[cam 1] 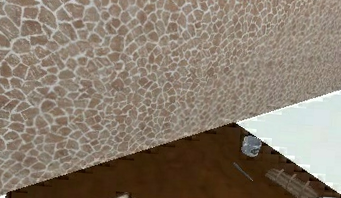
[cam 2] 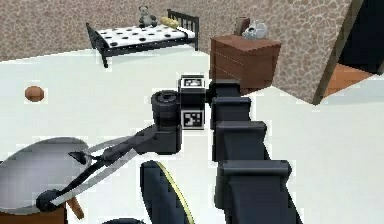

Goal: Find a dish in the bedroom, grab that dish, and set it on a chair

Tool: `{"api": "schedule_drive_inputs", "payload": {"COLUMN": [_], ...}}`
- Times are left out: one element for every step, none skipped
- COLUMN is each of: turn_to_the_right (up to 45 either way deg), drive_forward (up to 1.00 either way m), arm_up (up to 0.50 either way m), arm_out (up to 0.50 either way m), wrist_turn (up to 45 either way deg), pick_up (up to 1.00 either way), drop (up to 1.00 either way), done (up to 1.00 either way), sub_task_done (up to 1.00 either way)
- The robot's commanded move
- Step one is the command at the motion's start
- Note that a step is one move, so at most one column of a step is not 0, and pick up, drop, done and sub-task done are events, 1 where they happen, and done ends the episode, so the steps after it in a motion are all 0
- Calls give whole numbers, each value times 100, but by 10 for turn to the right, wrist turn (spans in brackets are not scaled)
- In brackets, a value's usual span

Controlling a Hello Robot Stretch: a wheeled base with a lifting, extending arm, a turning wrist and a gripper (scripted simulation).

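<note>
Gripper: lower left of the arm side view, thin fingers running down-left from the dark arm across a grey round dish at the lower left edge; whether it grips the dish cannot be told. Beyond, on the pale floor: small brown ball at left, bed with a spotted cover at upper left, wooden dresser at upper centre. Forward view: stone wall across the frame, dark wood tabletop at bottom centre, small grey cup-like thing at right of centre.
</note>
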Motion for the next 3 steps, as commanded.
{"api": "schedule_drive_inputs", "payload": {"turn_to_the_right": [0,0,0], "drive_forward": [0,0,0], "arm_up": [-50,0,0], "arm_out": [0,0,-10], "wrist_turn": [0,0,0], "pick_up": [0,0,0], "drop": [0,100,0], "done": [0,0,0], "sub_task_done": [0,0,0]}}
